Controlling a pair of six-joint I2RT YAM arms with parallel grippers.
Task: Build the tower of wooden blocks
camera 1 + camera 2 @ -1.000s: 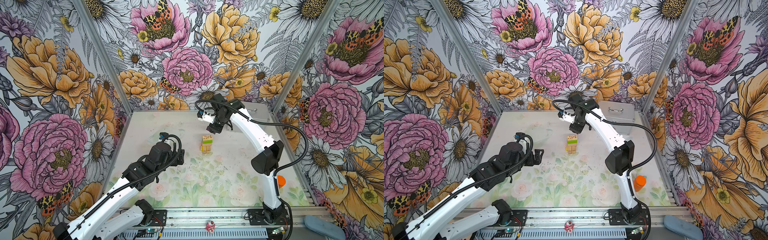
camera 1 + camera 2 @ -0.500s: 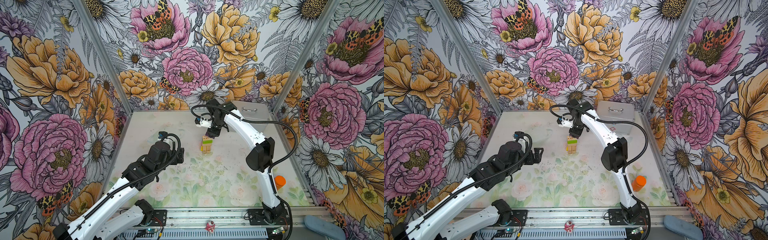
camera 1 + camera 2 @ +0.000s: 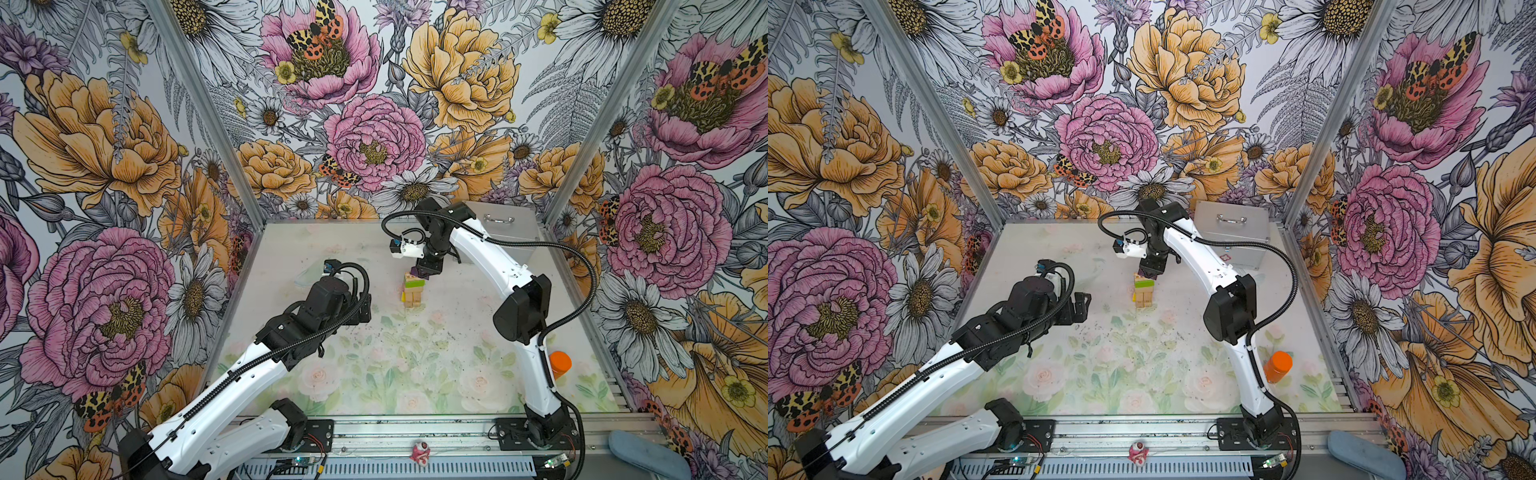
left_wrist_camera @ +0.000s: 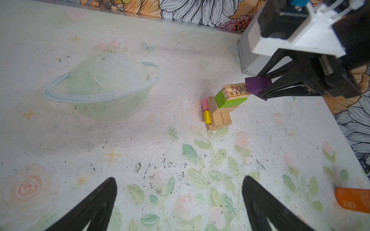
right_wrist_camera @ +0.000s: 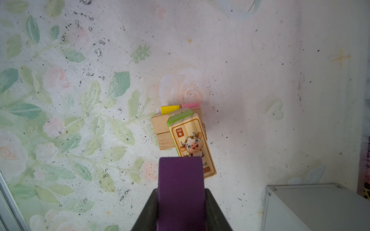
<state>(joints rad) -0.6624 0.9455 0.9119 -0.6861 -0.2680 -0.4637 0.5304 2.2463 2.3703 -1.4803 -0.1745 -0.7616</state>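
- In both top views the tower (image 3: pixel 413 291) (image 3: pixel 1144 293) stands on the table (image 3: pixel 374 374), near the middle and toward the back. It has tan blocks (image 3: pixel 412 298) at the bottom and a green block (image 3: pixel 414 283) above them.
- The right gripper (image 3: pixel 428 272) hangs just over the tower, clenched on the purple block (image 3: pixel 409 273). The left gripper (image 3: pixel 1081 303) is spread wide and holds nothing. It is left of the tower and apart from it.
- A silver case (image 3: pixel 1233 232) sits in the back right corner. Its lid is closed, so the inside is hidden. An orange bottle (image 3: pixel 1278 365) stands upright at the front right; what is in it I cannot tell.
- In the left wrist view the tower (image 4: pixel 220 118) shows tan blocks low, with a yellow block (image 4: pixel 207 117) and a pink block (image 4: pixel 205 104) at one side. Higher is the green block (image 4: pixel 228 101), and on top a cow block (image 4: pixel 236 91), tan with a printed picture. The upper blocks lie askew to the lower ones. The purple block (image 4: pixel 257 86) is at one end of the cow block; whether they touch I cannot tell.
- In the right wrist view the purple block (image 5: pixel 181 190) fills the space between the jaws and covers one end of the cow block (image 5: pixel 192 144). A green edge (image 5: pixel 179 117) shows under the cow block. A corner of the case (image 5: pixel 316 206) is near.
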